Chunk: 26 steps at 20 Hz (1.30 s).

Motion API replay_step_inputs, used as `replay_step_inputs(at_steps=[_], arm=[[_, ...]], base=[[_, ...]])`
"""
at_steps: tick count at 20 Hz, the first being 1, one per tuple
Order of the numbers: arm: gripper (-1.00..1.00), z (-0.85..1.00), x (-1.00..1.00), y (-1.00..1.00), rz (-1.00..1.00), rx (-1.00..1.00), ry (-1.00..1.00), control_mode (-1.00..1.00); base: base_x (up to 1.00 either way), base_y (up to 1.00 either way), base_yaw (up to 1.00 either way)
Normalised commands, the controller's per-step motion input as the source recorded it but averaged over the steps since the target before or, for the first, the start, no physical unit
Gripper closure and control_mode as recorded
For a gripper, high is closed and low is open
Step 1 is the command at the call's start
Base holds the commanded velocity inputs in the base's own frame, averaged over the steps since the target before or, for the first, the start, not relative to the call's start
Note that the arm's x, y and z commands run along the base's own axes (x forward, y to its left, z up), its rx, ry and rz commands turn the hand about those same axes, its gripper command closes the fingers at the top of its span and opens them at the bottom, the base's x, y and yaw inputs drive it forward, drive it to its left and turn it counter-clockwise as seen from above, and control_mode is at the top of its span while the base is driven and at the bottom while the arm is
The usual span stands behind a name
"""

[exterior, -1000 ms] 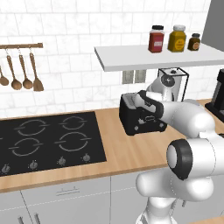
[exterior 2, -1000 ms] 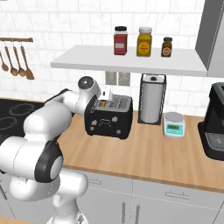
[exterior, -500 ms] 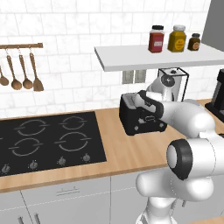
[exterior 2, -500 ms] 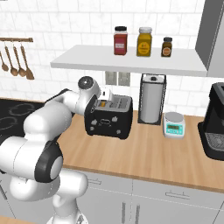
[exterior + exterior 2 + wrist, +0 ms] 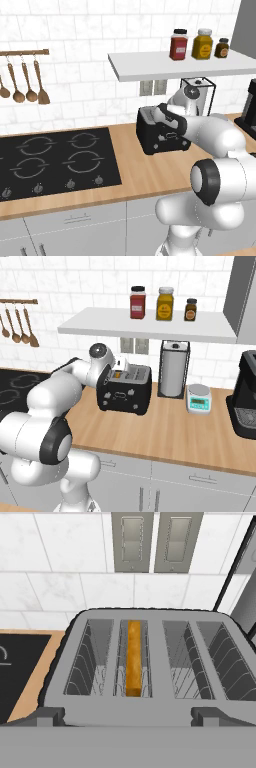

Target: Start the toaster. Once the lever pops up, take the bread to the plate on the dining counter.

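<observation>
Gripper [image 5: 128, 716] w/ fingers spread wide, nothing pinched, hovering at toaster [image 5: 145, 662] front edge. Bread [image 5: 133, 658] sits edge-up in 2nd slot from left, straight ahead of the fingers & between them. Other slots bare wire. Wall outlets [image 5: 156, 541] beyond toaster. In base views hand is at toaster [image 5: 125, 390] top, on wood counter [image 5: 170, 431].

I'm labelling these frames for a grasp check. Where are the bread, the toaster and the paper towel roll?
bread [image 5: 133, 657], hand view: top crust edge, standing in the second slot from the left.
toaster [image 5: 123, 398], right base view: black front face.
paper towel roll [image 5: 172, 370], right base view: middle of the roll in its black holder.
</observation>
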Motion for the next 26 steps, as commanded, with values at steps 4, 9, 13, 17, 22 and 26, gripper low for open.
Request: replay_step_inputs(at_steps=[4, 9, 13, 17, 22, 26], arm=[[-1.0, 0.0, 0.0, 0.0, 0.0, 0.0, 0.0, -1.0], [-1.0, 0.0, 0.0, 0.0, 0.0, 0.0, 0.0, -1.0], [-1.0, 0.0, 0.0, 0.0, 0.0, 0.0, 0.0, -1.0], [-1.0, 0.0, 0.0, 0.0, 0.0, 0.0, 0.0, -1.0], [-1.0, 0.0, 0.0, 0.0, 0.0, 0.0, 0.0, -1.0], [-1.0, 0.0, 0.0, 0.0, 0.0, 0.0, 0.0, -1.0]], base=[[0.0, 0.0, 0.0], [0.0, 0.0, 0.0], [0.0, 0.0, 0.0], [0.0, 0.0, 0.0], [0.0, 0.0, 0.0], [0.0, 0.0, 0.0]])
